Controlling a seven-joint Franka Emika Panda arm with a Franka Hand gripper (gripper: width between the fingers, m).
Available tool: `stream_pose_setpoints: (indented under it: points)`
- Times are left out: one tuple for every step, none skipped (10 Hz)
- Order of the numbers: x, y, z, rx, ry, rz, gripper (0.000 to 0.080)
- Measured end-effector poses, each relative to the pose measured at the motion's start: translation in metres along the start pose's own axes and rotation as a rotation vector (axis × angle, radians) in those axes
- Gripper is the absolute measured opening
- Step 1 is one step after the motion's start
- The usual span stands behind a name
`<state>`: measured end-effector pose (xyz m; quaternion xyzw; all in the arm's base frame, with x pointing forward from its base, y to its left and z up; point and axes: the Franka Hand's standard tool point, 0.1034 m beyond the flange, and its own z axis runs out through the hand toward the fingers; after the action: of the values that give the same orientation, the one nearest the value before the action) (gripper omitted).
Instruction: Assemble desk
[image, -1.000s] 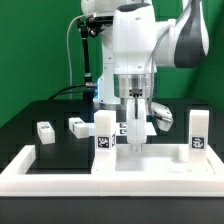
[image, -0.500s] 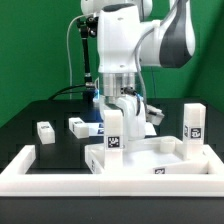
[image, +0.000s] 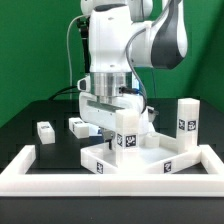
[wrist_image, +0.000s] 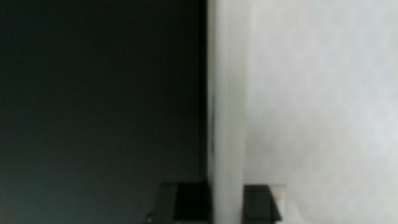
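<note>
Tool is pressed almost together. Its two dark fingertips pinch a thin white edge that runs up between them in the wrist view. This looks like the raised rim of the white plastic rectangular tray-like desk top, though in the exterior view the grip itself is hidden behind a leg.

That short square white tagged leg stands upright on the top, just in front of the tool. A second upright white tagged leg stands at the top's corner toward the exterior view's right.

The top sits skewed on the black bench, one corner pointing toward the exterior view's left. Its front wall lies close behind the long low white border wall, with little room between them.

Toward the exterior view's left the bench is more open. One loose white leg lies there, well apart from the top, and another loose white leg lies nearer it.

Above stands the white robot arm, and a green backdrop hangs behind it.
</note>
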<state>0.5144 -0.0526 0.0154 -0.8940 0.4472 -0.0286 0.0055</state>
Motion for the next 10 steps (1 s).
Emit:
stream_pose_setpoints:
  points:
    - [0.011,-0.002,-0.004,0.007,0.0,-0.159,0.0057]
    - [0.025,-0.002,-0.006,0.013,0.004,-0.29,0.0057]
    - [0.026,-0.006,-0.006,-0.001,0.011,-0.387,0.0057]
    - [0.025,-0.005,-0.005,-0.008,0.009,-0.461,0.0057]
    - [0.026,-0.003,-0.005,-0.012,0.009,-0.533,0.0057]
    - [0.027,-0.003,-0.005,-0.018,0.01,-0.6,0.0057]
    - [0.031,-0.007,-0.005,-0.027,0.011,-0.688,0.0057]
    - [0.033,-0.016,-0.003,-0.03,0.03,-0.771,0.0057]
    - [0.033,-0.028,-0.001,-0.032,0.051,-0.841,0.0057]
    - [0.032,-0.037,-0.001,-0.043,0.067,-0.941,0.0057]
